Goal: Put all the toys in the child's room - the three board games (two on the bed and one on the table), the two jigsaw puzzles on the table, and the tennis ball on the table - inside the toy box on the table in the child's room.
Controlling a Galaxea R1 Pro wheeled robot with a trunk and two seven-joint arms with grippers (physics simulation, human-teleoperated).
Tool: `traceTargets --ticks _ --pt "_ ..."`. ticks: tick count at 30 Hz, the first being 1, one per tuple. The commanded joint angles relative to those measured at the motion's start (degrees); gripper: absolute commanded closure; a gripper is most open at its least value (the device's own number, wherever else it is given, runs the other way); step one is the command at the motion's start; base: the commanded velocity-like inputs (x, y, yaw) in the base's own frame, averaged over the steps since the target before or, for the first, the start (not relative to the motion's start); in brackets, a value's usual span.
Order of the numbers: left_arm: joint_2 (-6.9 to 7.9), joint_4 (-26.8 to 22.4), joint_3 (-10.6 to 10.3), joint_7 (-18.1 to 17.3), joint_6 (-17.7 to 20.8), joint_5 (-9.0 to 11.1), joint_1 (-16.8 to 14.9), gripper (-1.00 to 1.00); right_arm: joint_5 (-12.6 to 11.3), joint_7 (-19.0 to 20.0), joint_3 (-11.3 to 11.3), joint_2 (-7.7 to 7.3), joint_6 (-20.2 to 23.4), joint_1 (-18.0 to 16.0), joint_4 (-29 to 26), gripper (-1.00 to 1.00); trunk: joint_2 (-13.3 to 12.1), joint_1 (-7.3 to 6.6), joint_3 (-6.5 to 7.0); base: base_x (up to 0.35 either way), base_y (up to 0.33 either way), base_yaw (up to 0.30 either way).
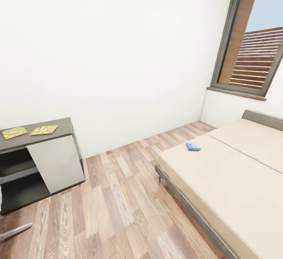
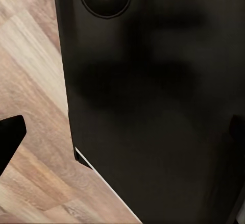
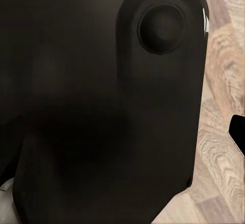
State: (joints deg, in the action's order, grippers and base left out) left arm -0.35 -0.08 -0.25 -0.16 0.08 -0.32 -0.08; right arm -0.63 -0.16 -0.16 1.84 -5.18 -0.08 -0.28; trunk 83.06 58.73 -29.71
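A: Head view first. What is the room like?
B: White walls, a wood plank floor, and a tall dark-framed window at 2 o'clock with slatted wood showing behind the glass.
A: And the furniture?
B: At 9 o'clock stands a dark cabinet with a pale front panel and open shelves. 2 jigsaw puzzles lie flat on its top, well apart from the bed: one at the far left edge, the other just beside it. The bed, with a beige mattress and grey frame, runs from 3 to 5 o'clock, its low grey headboard under the window. A mostly blue board game lies flat near the mattress's left corner.
A: Left wrist view?
B: A black robot body panel with a round recess at 12 o'clock, and plank floor at 9 o'clock. Whether the left pincer is spread or pressed together, I cannot tell.
A: Right wrist view?
B: Another dark panel with a round knob at 1 o'clock, floor at 3 o'clock. The right pincer's state I cannot tell either.
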Motion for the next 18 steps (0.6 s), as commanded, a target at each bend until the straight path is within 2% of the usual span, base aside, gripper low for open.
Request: traceTargets --ticks 1,18 --pt "0.0 -0.01 -0.02 -0.02 0.01 -0.03 -0.01 -1.0 -0.07 -0.02 -0.02 0.01 -0.18 -0.01 0.02 -1.0 0.02 0.0 -0.04 0.0 0.0 0.292" --pt "0.0 -0.01 -0.1 -0.02 -1.99 -0.11 -0.01 -1.0 -0.07 -0.02 0.01 0.01 -0.18 -0.01 0.02 -1.0 0.02 0.0 -0.04 0.0 0.0 0.292"
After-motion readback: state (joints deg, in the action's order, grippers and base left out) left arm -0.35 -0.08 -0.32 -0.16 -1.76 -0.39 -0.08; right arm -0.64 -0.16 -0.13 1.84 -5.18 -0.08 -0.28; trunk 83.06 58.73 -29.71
